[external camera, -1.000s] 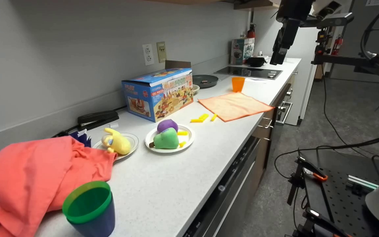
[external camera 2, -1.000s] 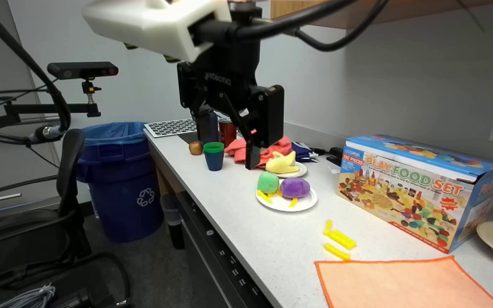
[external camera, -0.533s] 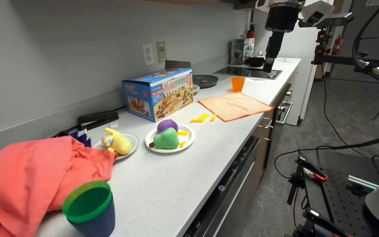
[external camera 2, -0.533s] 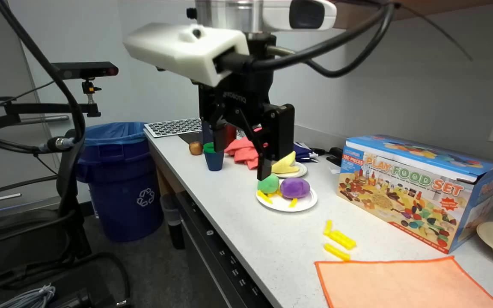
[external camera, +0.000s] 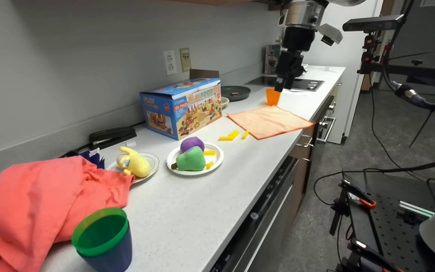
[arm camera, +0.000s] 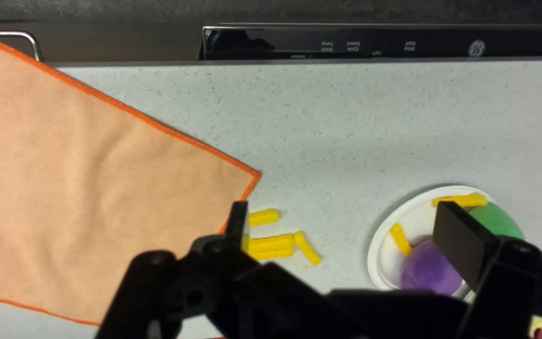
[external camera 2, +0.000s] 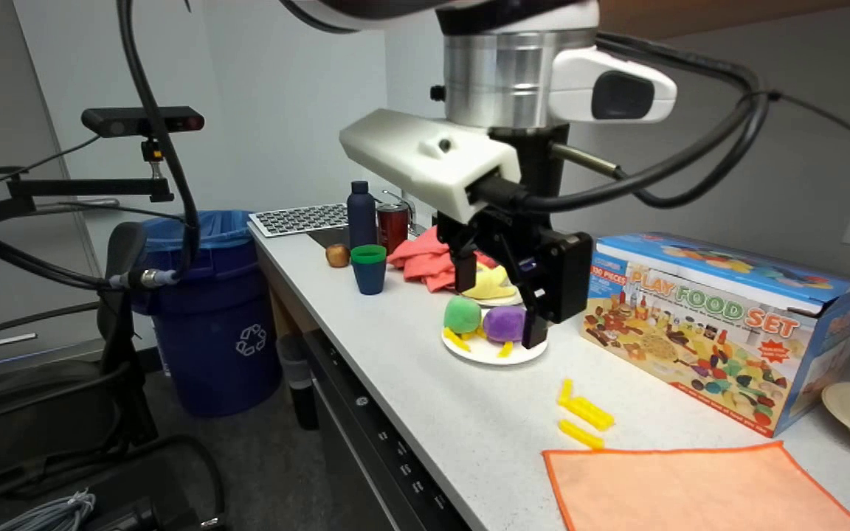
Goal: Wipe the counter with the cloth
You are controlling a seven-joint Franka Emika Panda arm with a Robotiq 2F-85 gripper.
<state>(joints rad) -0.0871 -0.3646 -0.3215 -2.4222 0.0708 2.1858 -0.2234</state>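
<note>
While the cloth [external camera: 270,122] lies spread, yellow sticks [external camera: 234,133] and a box [external camera: 187,111] sit nearby

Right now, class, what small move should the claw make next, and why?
I'd probably shift the open claw toward the orange cloth: it lies flat and ungrasped, while the wrist view shows yellow pieces and counter within the claw's gap.

Grey wall [external camera: 127,49], dark mottled floor [external camera: 395,117], black chair [external camera 2: 116,317] near blue bin [external camera 2: 207,317].
</note>
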